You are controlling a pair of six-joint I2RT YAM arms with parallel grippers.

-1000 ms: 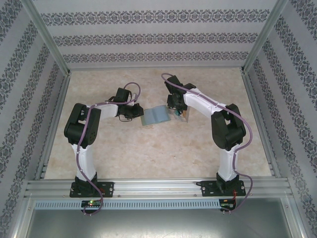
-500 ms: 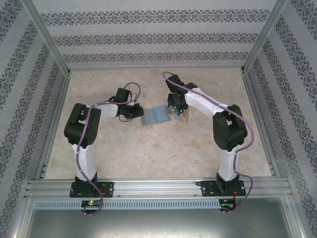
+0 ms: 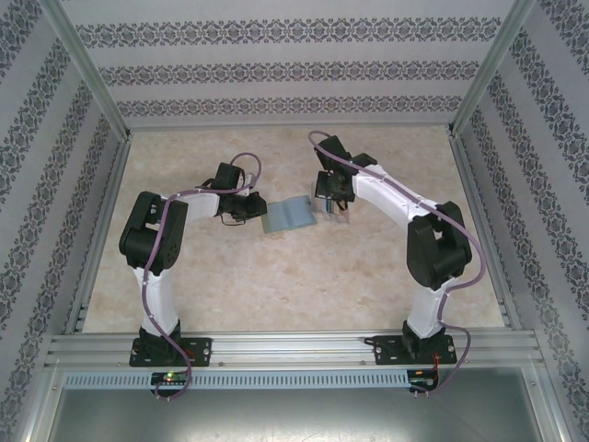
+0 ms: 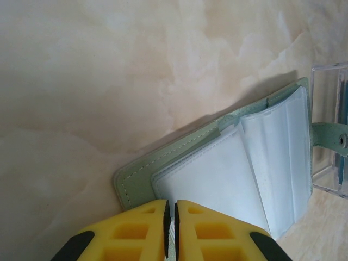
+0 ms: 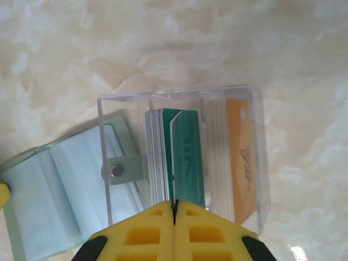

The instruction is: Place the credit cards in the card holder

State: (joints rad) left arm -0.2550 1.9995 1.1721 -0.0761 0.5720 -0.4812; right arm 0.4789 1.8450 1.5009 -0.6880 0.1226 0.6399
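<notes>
Our right gripper is shut and empty above a teal card in the box, just ahead of its jaws; our left gripper clamps the holder by its edge. Next we likely move the empty right gripper away.

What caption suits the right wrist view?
Right tool shut and empty above a teal card in the clear box, open holder beside it.

The left arm and right arm have white links, black joints, purple cables; the left pincer and right pincer are yellow, ribbed
</notes>
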